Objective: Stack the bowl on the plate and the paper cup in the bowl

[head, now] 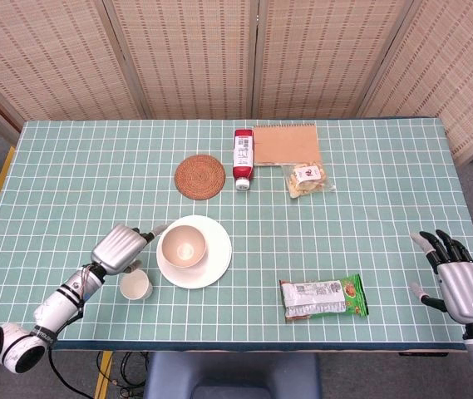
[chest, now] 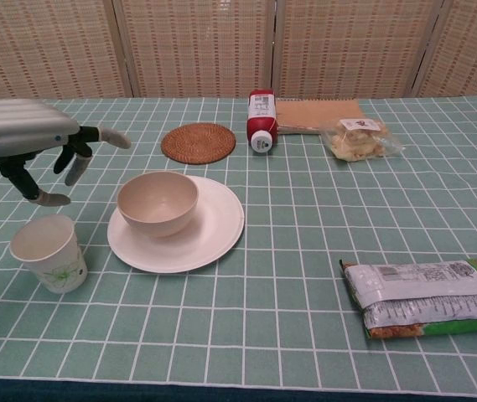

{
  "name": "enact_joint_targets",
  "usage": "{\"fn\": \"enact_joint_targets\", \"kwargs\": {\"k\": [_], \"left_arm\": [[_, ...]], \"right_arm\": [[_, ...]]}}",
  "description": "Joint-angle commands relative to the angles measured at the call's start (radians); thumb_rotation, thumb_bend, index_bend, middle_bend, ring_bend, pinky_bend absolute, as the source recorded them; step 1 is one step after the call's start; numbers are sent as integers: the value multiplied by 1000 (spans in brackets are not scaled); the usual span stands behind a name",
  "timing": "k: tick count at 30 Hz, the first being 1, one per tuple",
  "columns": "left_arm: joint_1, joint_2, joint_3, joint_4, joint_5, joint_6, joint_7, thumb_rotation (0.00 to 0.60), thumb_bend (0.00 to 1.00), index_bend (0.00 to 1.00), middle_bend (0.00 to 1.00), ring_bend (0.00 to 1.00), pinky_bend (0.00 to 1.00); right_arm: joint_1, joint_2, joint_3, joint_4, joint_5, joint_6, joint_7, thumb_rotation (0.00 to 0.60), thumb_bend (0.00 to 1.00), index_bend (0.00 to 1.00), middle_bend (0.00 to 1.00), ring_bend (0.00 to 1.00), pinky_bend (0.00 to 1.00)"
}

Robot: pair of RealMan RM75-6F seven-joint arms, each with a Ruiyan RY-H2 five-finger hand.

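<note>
While the bowl [chest: 158,202] sat on the plate [chest: 213,230], the left hand [chest: 22,141] hovered empty, fingers [chest: 77,163] spread, above the paper cup [chest: 48,252].

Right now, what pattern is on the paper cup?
White paper cup with a small green leafy print, clearest in the chest view.

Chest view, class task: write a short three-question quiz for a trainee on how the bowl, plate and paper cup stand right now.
1. True or false: the bowl sits on the plate.
2. Where is the paper cup? A. inside the bowl B. on the table left of the plate C. in the left hand
3. Fill in: the left hand holds ____.

Key: 1 true. 2 B. 3 nothing; its fingers are spread above the table, apart from bowl and cup.
</note>
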Motion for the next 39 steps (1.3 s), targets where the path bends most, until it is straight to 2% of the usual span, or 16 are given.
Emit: {"fn": "enact_joint_targets", "kwargs": {"k": [1,6,8,14,17,21,23,24,25,26,39], "left_arm": [[24,37,0,-41,4,30,-12,600,178,61,346,359,583],[41,93,15,-97,23,33,-25,600,155,51,192,220,443],[50,118,24,-128,33,33,-35,577,149,42,146,187,403],[71,170,55,-193,76,33,-45,391,148,32,84,132,346],[74,201,69,-234,84,15,-38,364,147,28,60,109,328],[83,221,82,-268,85,1,-30,382,147,28,33,96,321],[85,222,87,-271,79,-11,-21,467,147,27,12,85,317],[87,220,89,-272,75,-16,-15,538,147,27,4,79,312],[89,216,92,-271,69,-22,-6,581,147,27,0,72,306],[92,211,93,-270,63,-25,-1,596,147,26,0,69,303],[98,146,88,-221,19,-60,23,600,147,23,0,52,287]], "right_arm": [[1,0,1,-1,0,-1,-2,600,252,124,121,43,124],[4,-1,1,-3,-3,-3,-3,600,252,124,121,43,125],[5,-2,1,-2,-3,-3,-4,600,252,124,121,43,125],[10,-3,2,-2,-6,-8,-3,600,252,124,121,43,124],[12,-4,2,-2,-7,-8,-3,600,252,124,121,43,124],[13,-6,1,0,-8,-11,-1,600,252,124,121,43,125],[14,-7,0,1,-8,-11,0,600,252,124,121,43,125],[13,-7,0,2,-8,-11,0,600,252,124,121,43,124],[13,-7,0,2,-8,-10,0,600,252,125,121,43,124],[12,-7,0,2,-8,-9,1,600,252,124,121,43,124],[7,-3,-2,-2,-8,-1,-1,600,252,124,121,43,125]]}}
